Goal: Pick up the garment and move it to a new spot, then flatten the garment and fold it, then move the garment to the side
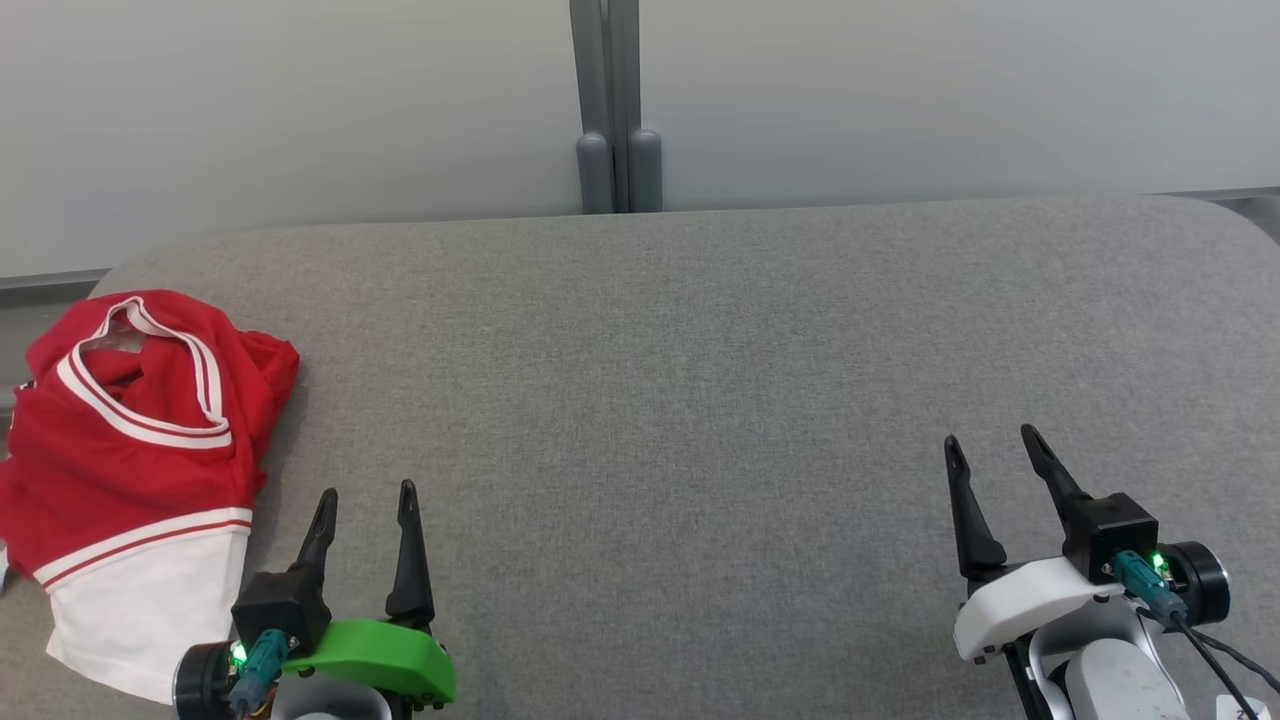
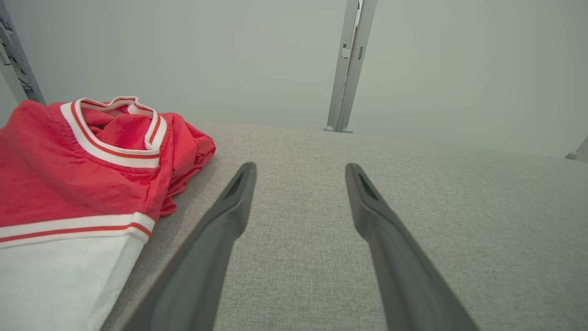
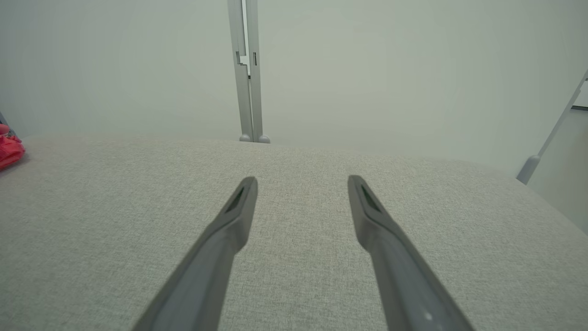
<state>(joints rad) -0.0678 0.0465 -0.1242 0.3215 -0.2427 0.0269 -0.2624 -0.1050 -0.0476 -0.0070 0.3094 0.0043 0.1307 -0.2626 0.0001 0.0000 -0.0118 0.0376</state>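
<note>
Left jaws: two long dark fingers [image 1: 410, 560], spread wide and holding nothing, pointing toward the far edge over the near left part of the bench [image 1: 650, 400]. A green cover [image 1: 370, 655] sits at the wrist behind them. In the left wrist view the same fingers [image 2: 229, 216] have only bare grey cloth between them.

Right jaws: two long dark fingers [image 1: 975, 530], likewise parted and empty, over the near right part of the bench, with a white cover [image 1: 1020, 595] at the wrist. They are well apart from the left pair.

Garment [image 1: 140, 440]: red, with white-and-red striped trim round the neck opening and a white lower panel below a striped band. It lies crumpled in a heap at the left end of the bench, just beside the left jaws on their outer side and not touching them. In the right wrist view a red scrap of it [image 3: 9, 149] shows at the far left edge.

Bench: grey woven covering, rounded far corners.

Backdrop: pale wall panels, joined by a grey post [image 1: 618, 150] behind the middle of the far edge.
</note>
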